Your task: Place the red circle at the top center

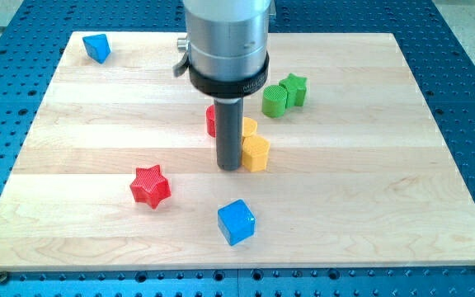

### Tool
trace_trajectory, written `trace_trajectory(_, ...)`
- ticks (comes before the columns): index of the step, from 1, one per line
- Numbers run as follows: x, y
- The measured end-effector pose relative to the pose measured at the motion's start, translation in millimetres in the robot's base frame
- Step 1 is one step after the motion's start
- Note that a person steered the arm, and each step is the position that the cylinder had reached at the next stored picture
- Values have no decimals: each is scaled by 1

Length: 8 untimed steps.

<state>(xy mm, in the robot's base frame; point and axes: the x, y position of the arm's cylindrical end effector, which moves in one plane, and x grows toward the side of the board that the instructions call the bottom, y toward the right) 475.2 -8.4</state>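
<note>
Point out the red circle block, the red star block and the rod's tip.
Red circle block [211, 120]: camera view, its visible left edge beside the rod.
Red star block [150, 186]: camera view, top face centre.
My tip [230, 167]: camera view, rod's lower end.

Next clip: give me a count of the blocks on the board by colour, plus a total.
Blue: 2, a block at the view's top left and a cube near the bottom.
Red: 2, a star and the red circle, mostly hidden behind the rod.
Yellow: 2, touching, just right of my tip.
Green: 2, a star and a rounded block.
Total: 8
</note>
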Motion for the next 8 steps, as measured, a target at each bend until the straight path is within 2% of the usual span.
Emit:
trace_trajectory(2, -109, -27)
trace_trajectory(3, -110, -30)
trace_trajectory(4, -99, -61)
trace_trajectory(5, -173, -33)
trace_trajectory(6, -198, -29)
trace_trajectory(7, -164, -20)
trace_trajectory(8, -197, -8)
